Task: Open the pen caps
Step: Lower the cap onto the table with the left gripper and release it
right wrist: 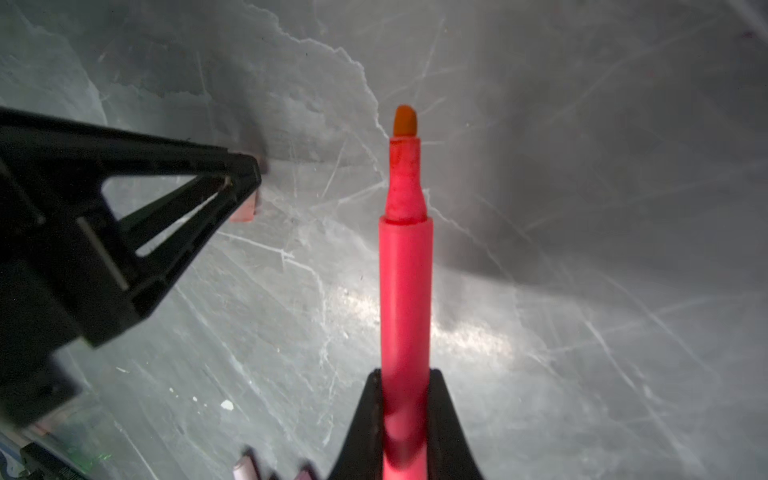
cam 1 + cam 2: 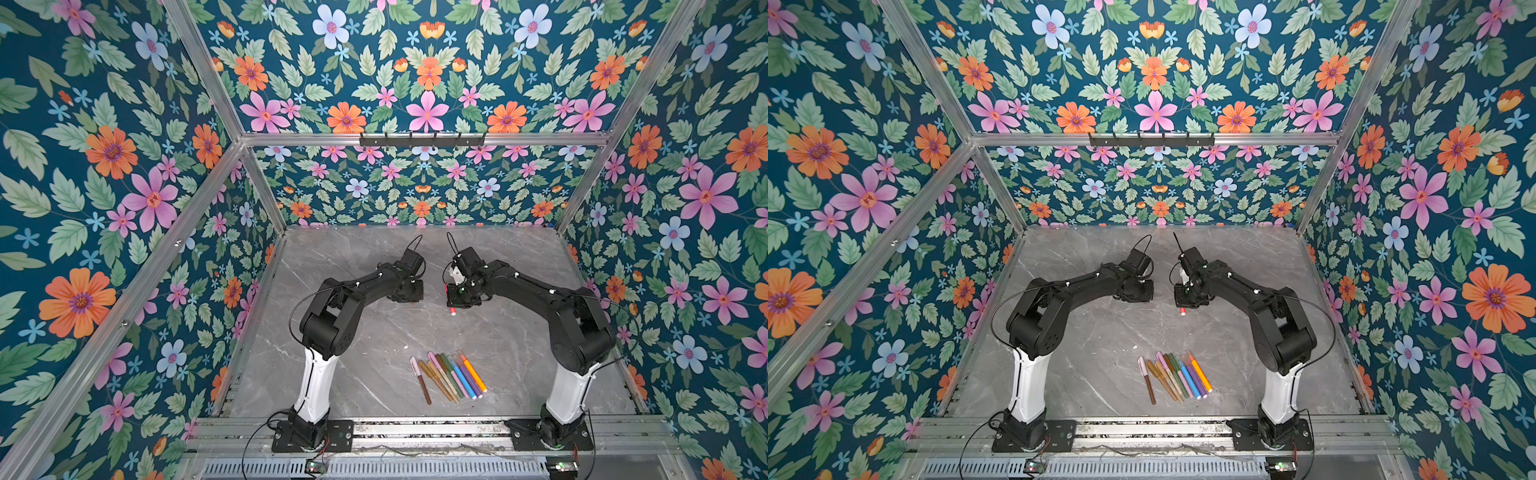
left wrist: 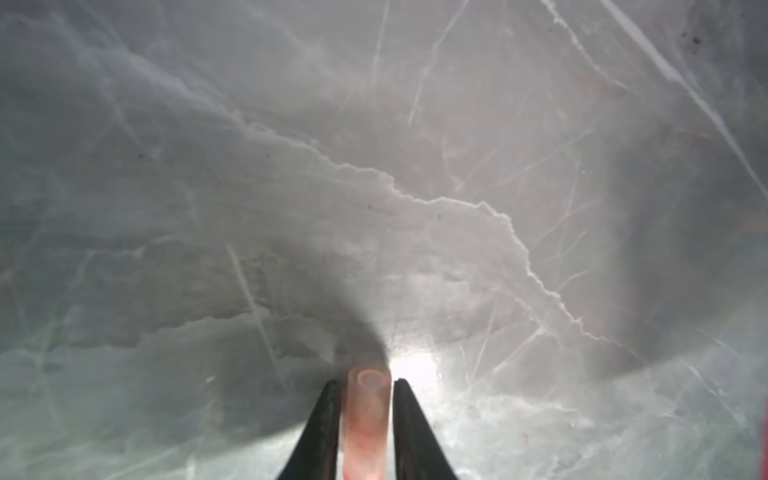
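Hidden/unclear: in both top views the L fingertips sit under the arm's own wrist block, centre of frame, so left gripper (image 3: 365, 381) reads only from the wrist cam. There a translucent peach plastic cap tube (image 3: 367, 419) sits betw. the two black fingers (image 3: 328, 419), open end away from cam, near end cut off by the frame edge. Cap edges nearly meet both fingers; can't tell if they press it or only flank it. Cap axis runs flat along grey marble tabletop (image 2: 374, 270).

R side: right gripper (image 1: 405, 376) is clamped tight on red-pink felt-tip pen (image 1: 405, 270), uncapped, orange nib (image 1: 405, 120) bare. In a top view only the lower end of pen (image 2: 451, 308) shows, just right of centre, pointing to frame bottom; rest hidden by gripper.

Bundle of capped coloured pens (image 2: 451, 376) lies flat, lower centre, axes upper-left to lower-right, caps at upper-left ends.
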Controlling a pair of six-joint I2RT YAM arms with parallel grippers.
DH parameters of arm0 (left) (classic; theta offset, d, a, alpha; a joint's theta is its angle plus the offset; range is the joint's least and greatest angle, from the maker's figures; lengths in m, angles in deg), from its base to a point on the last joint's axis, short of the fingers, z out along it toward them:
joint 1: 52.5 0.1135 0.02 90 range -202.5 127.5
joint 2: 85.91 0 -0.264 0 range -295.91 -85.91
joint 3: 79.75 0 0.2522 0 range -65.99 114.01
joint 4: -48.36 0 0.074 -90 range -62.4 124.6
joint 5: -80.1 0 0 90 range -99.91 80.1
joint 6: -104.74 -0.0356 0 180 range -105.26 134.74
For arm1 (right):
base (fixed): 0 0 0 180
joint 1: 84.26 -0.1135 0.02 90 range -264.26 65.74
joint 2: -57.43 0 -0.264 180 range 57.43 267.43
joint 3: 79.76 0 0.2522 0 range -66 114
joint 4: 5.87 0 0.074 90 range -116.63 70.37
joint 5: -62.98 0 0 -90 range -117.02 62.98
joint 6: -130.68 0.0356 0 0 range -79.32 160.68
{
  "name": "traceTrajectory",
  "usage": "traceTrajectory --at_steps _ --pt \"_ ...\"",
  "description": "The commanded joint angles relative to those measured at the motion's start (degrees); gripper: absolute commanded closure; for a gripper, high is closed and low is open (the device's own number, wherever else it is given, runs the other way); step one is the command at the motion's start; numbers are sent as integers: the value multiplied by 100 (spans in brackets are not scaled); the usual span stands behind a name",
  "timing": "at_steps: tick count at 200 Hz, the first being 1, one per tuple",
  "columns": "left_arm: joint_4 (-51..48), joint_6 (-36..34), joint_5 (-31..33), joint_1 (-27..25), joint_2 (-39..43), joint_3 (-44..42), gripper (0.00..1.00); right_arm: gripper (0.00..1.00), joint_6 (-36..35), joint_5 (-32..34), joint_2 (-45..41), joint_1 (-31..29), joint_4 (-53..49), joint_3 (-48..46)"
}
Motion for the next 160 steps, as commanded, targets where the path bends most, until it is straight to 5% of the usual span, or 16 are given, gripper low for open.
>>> traceTrajectory --at_steps 1,106,160 --pt "-385 10 -22 -3 -46 -48 70 98 -138 292 326 6 -446 339" --pt "-603 -99 43 46 604 16 59 98 334 644 881 11 -665 842" --pt "-142 -227 51 92 1783 -481 54 92 467 882 1028 6 -760 878"
